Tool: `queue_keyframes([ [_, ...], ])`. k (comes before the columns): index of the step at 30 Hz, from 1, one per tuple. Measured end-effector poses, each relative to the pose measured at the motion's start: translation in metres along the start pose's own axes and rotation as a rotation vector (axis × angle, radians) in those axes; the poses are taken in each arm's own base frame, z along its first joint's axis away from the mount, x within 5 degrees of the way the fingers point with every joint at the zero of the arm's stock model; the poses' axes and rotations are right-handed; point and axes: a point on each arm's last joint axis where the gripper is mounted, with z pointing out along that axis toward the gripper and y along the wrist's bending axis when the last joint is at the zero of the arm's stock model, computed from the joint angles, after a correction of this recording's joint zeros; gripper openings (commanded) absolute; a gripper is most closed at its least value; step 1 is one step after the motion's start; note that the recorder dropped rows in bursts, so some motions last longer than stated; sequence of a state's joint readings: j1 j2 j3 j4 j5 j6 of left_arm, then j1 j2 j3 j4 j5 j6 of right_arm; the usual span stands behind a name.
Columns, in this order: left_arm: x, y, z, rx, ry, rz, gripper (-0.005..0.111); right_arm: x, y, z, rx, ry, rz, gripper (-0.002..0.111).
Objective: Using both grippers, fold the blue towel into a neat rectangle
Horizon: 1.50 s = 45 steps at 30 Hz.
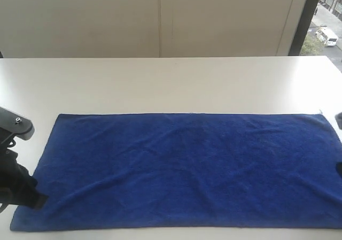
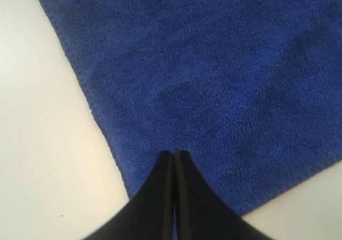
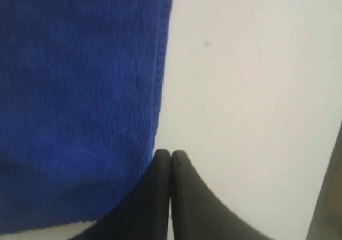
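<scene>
The towel (image 1: 187, 170) lies spread flat in one layer, a long strip along the near edge of the counter (image 1: 171, 85). Its left end is close to the near left corner and its right end runs out of the exterior view. I judge that no fold is made yet.

My left pincer (image 2: 175, 153) is closed, tips pressed together with nothing showing between them, poised over the towel just inside its near left corner. My right pincer (image 3: 170, 153) is closed the same way, at the hem of the towel's right end, partly over cloth and partly over bare counter. Whether either one touches the pile I cannot tell.

I take it both sit at the short ends so each can catch a corner and carry it across, keeping the edges square. For that I would first have to open up, since closed tips cannot nip cloth.

I see nothing else on the counter to get in the way. Behind it runs a pale wall (image 1: 160, 15), and a window (image 1: 326, 21) at the far right shows a street. A few soft wrinkles cross the towel and may skew the fold
</scene>
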State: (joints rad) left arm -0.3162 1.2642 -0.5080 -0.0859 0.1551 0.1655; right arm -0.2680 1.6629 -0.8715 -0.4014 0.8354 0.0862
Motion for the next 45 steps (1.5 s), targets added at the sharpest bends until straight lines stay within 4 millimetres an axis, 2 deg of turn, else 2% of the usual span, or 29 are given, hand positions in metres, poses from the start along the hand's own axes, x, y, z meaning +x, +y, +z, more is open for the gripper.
queue_keyframes([
  [3,-0.004,0.001,0.0,-0.013,-0.041,-0.002,0.0,-0.014,-0.002,-0.013,-0.028,-0.155,0.044,0.0],
  [6,-0.007,0.002,0.0,-0.026,-0.083,-0.003,0.0,-0.032,0.0,-0.015,-0.069,-0.256,0.078,0.0],
  [12,-0.009,0.003,-0.001,-0.033,-0.104,-0.003,0.0,-0.068,0.004,0.013,-0.092,-0.238,0.065,0.0],
  [17,-0.011,0.003,-0.001,-0.038,-0.119,-0.004,0.0,-0.087,0.006,0.03,-0.098,-0.224,0.05,0.0],
  [23,-0.013,0.004,-0.001,-0.047,-0.148,-0.004,0.0,-0.096,0.008,0.042,-0.099,-0.214,0.025,0.0],
  [32,-0.013,0.004,-0.001,-0.047,-0.148,-0.004,0.0,-0.113,0.003,0.045,-0.067,-0.235,-0.018,0.0],
  [38,-0.013,0.004,-0.001,-0.047,-0.148,-0.004,0.0,-0.113,0.003,0.044,-0.066,-0.23,-0.017,0.0],
  [42,-0.013,0.004,-0.001,-0.047,-0.148,-0.004,0.0,-0.111,-0.001,0.026,-0.074,-0.25,0.0,0.001],
  [43,-0.013,0.004,-0.001,-0.047,-0.148,-0.004,0.0,-0.109,-0.003,0.016,-0.083,-0.271,0.004,0.004],
  [45,-0.013,0.004,-0.001,-0.047,-0.148,-0.004,0.0,-0.104,-0.008,0.0,-0.146,-0.288,0.017,0.019],
])
